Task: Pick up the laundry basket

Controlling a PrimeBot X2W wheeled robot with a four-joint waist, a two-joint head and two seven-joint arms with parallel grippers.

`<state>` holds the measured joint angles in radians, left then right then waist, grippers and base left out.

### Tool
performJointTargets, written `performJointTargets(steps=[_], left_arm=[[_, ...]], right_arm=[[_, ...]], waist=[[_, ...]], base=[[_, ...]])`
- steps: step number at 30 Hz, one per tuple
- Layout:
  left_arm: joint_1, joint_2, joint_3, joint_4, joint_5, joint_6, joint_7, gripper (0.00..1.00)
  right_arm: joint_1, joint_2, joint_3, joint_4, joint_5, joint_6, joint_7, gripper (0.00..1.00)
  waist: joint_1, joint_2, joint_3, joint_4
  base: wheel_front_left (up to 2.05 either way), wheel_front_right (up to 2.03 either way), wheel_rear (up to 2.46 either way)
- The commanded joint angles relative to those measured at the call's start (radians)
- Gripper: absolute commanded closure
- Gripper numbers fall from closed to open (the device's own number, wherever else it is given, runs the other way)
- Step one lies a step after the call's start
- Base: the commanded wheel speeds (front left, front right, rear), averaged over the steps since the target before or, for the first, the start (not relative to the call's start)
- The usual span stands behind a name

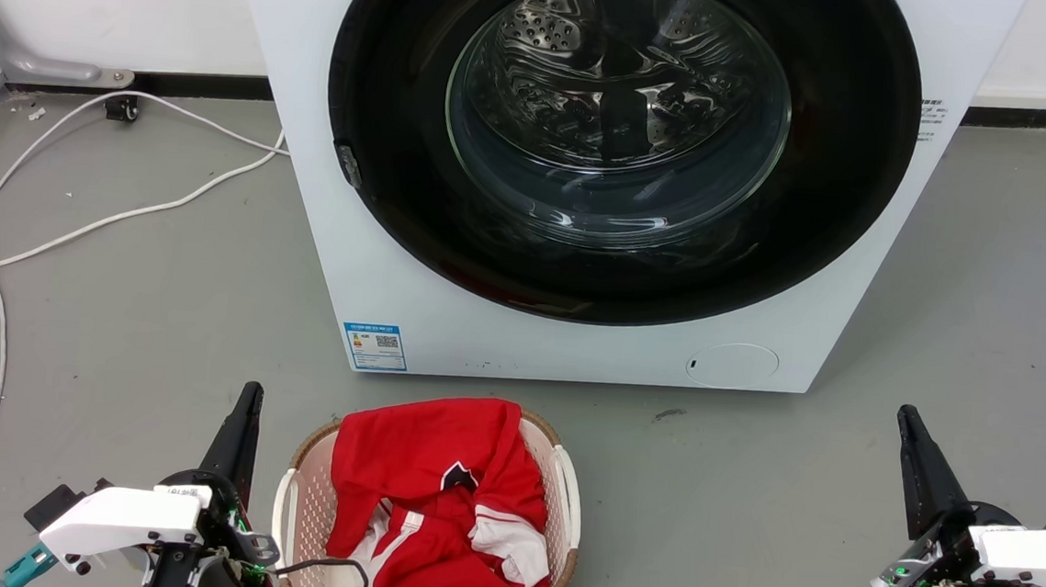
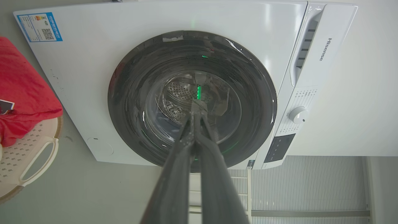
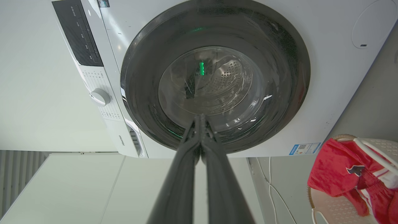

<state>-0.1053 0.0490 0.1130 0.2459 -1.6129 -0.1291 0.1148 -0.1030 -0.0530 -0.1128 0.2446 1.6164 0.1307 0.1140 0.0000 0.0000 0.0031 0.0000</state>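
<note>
The basket (image 1: 310, 509), holding red clothes (image 1: 419, 470), sits on the floor (image 1: 747, 512) just before the washer (image 1: 378, 256), the left gripper (image 1: 251, 394) just beside its left side and the right gripper (image 1: 906, 417) well apart, both jaws clenched, empty.

The laundry basket (image 1: 310, 513) is moulded in matt perforated plastic, its rim (image 1: 318, 433) given a woven look. The red garment (image 1: 410, 456) is made of cloth. The washing machine (image 1: 304, 131) is finished smooth and glossy; its drum (image 1: 550, 38) is polished metal.
</note>
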Motion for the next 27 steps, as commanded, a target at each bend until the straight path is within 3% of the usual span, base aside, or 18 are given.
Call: performJointTargets(steps=[1, 27], left_arm=[[-0.008, 0.002, 0.002, 0.001, 0.000, -0.004, 0.002, 1.00], [-0.008, 0.002, 0.002, 0.001, 0.000, -0.004, 0.002, 1.00]], right_arm=[[-0.011, 0.002, -0.001, 0.001, -0.005, 0.000, 0.002, 1.00], [-0.011, 0.003, -0.002, 0.001, -0.006, 0.000, 0.002, 1.00]], waist=[[0.0000, 0.0000, 0.000, 0.000], [0.0000, 0.0000, 0.000, 0.000]], base=[[0.00, 0.00, 0.00], [0.00, 0.00, 0.00]])
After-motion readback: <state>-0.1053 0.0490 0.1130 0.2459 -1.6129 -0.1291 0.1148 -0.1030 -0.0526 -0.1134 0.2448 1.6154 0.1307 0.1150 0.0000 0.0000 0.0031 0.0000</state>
